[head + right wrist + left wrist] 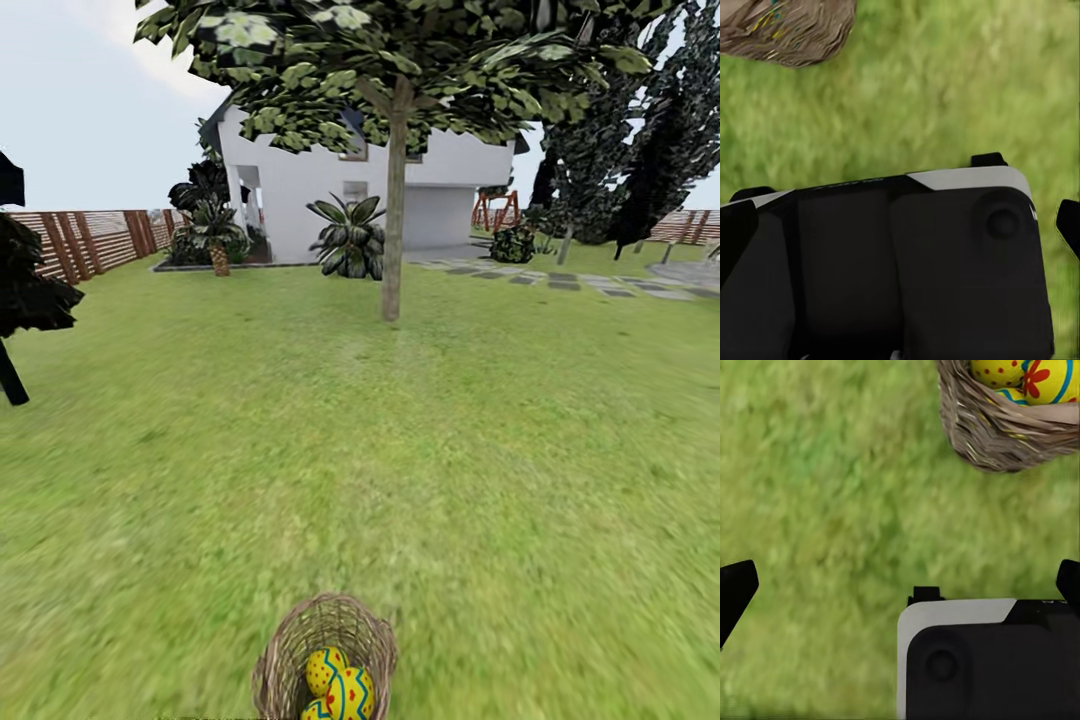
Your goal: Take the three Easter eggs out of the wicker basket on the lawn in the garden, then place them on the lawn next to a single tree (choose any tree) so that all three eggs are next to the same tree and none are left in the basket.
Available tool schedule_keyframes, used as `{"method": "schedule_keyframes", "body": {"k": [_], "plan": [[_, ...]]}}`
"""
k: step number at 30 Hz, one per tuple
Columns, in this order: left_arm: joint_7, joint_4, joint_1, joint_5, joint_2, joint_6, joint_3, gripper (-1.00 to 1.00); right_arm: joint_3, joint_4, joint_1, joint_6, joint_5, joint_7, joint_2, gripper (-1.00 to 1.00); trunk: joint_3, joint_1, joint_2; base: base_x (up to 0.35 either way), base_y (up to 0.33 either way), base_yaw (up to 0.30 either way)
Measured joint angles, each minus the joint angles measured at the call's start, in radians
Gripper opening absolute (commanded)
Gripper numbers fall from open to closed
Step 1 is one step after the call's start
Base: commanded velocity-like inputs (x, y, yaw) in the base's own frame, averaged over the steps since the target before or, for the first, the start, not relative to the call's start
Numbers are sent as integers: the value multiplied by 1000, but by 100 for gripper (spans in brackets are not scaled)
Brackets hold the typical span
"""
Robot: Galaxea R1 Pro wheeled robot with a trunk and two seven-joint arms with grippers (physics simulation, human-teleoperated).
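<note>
Three Easter eggs (340,686) sit together inside the wicker basket (290,650), which stands on the lawn (400,450) at the near edge of the head view. All three are yellow with blue bands and red marks, and they lie touching one another below the basket's rim. The left wrist view shows the same basket from its side, the woven wall (997,431) rising from the grass with the eggs (1035,379) visible above it.

Straight beyond the basket, well apart from it across open grass, stands the tree (392,230) with a bare grey-brown trunk and a leafy crown. Behind the tree is a white house (300,190), with a broad-leaved bush (350,240) just beside the trunk's far side and a short palm (218,245) further off. A brown slatted fence (80,240) runs away from the house, and grey paving stones (560,280) lie on the tree's other side, near dark cone-shaped trees (650,140).

The left tool (900,589) hangs over the grass near the basket, its dark fingertips (735,589) spread wide with nothing between them. The right tool (900,225) is likewise spread wide and empty, above the robot's own dark body, with the basket's wall (787,30) near it.
</note>
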Motion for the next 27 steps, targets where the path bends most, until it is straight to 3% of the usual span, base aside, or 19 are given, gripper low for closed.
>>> {"method": "schedule_keyframes", "body": {"k": [13, 19, 27], "plan": [[0, 0, 0, 0, 0, 0, 0, 100, 0, 0, 0, 0, 0, 0, 0, 100, -1, 0, 0, 5, -223, 108], [0, 0, 0, -1, 0, 0, 0, 100, 0, 1, 0, 0, 0, 0, 0, 100, -1, 0, 0, 0, -81, 222], [-1, 0, 0, -1, 0, 0, -1, 100, 0, 0, 0, 0, 0, 0, 0, 100, -1, 0, 0, 0, -72, 48]]}}
